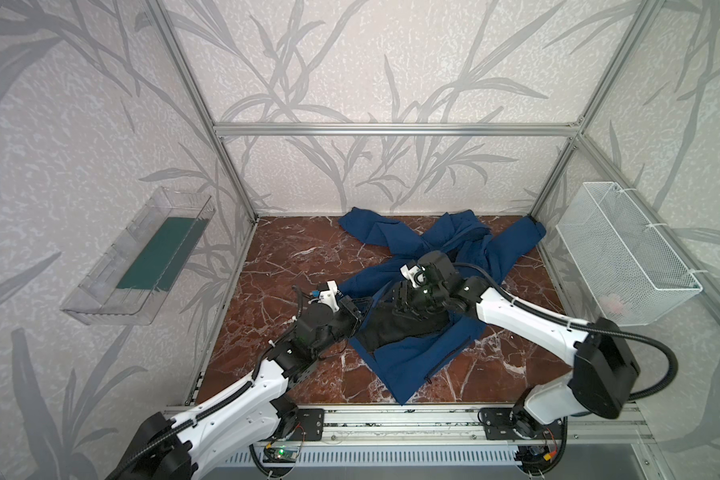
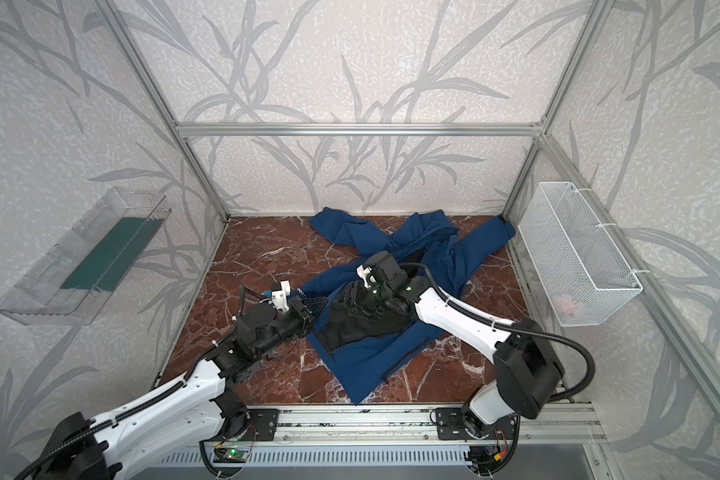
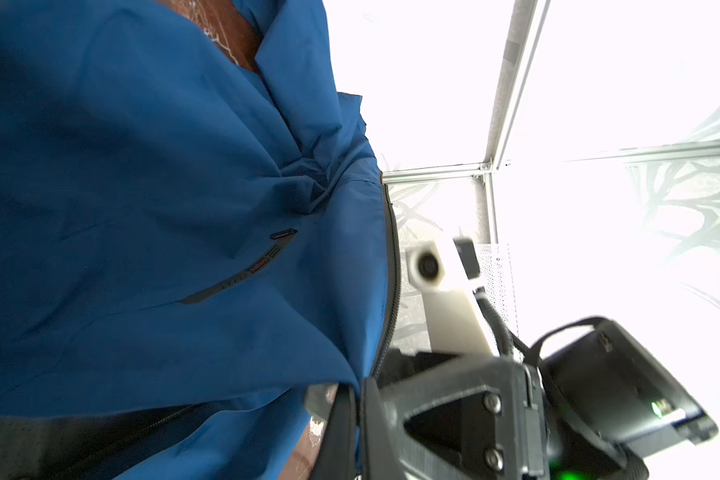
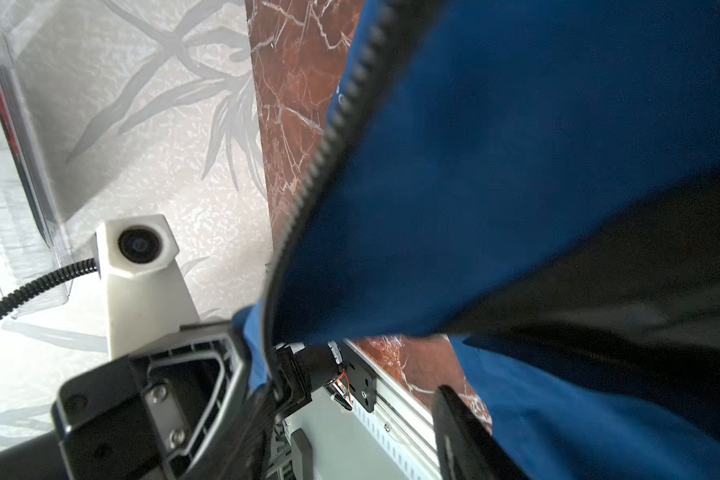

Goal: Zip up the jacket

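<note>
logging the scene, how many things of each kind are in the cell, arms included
jacket: 1
robot arms, left gripper and right gripper: 2
clear plastic tray: 1
white wire basket: 1
total: 5

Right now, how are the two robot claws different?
The left claw is shut, pinching the zipper edge of the jacket; the right claw looks open, gripping nothing. The left claw sits at the jacket's side edge; the right claw hovers over its black lining. Both are black, each with a white camera mount.
</note>
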Motion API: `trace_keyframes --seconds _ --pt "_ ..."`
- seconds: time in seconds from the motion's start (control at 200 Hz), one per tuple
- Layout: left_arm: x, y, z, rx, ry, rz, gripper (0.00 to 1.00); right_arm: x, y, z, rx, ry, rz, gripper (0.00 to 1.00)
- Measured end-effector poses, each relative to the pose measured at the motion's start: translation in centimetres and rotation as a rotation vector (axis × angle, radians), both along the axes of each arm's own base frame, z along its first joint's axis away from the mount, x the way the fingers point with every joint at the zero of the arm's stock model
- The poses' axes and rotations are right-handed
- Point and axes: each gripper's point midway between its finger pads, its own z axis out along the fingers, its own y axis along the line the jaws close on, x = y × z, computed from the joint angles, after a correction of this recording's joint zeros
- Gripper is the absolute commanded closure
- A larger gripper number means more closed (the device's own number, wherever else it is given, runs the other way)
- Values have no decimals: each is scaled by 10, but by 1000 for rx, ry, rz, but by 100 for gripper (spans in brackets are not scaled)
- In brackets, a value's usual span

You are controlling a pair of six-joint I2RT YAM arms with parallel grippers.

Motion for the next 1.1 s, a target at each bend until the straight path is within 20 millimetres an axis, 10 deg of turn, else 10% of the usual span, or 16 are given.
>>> trace_keyframes --seconds 0.405,1.1 --pt "13 40 -22 156 35 57 100 -61 -49 -59 -274 259 -352 34" --pt "24 65 -61 263 94 109 100 -68 21 -125 -443 550 -677 33"
